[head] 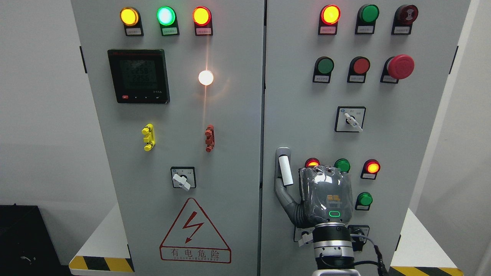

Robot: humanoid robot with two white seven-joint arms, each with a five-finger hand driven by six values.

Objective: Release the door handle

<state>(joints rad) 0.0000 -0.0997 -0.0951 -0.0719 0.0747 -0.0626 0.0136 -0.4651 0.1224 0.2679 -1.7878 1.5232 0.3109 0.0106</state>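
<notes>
White cylindrical door handle (285,171) in grey recessed plate, upright, left edge of right cabinet door (364,134), below mid-height. Right hand (324,197) just beside, thumb (285,199) touching plate's lower end; other fingers hidden, grip undeterminable.

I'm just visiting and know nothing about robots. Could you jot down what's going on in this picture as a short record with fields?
Place: grey electrical cabinet with two doors
Robot hand: right hand, raised in front of the right door
Contact: its thumb reaches to the lower end of the door handle; the other fingers are hidden behind the hand
Handle: upright, white grip, near the right door's left edge
Left hand: not in view
Warning sign: red lightning triangle on the left door
</notes>
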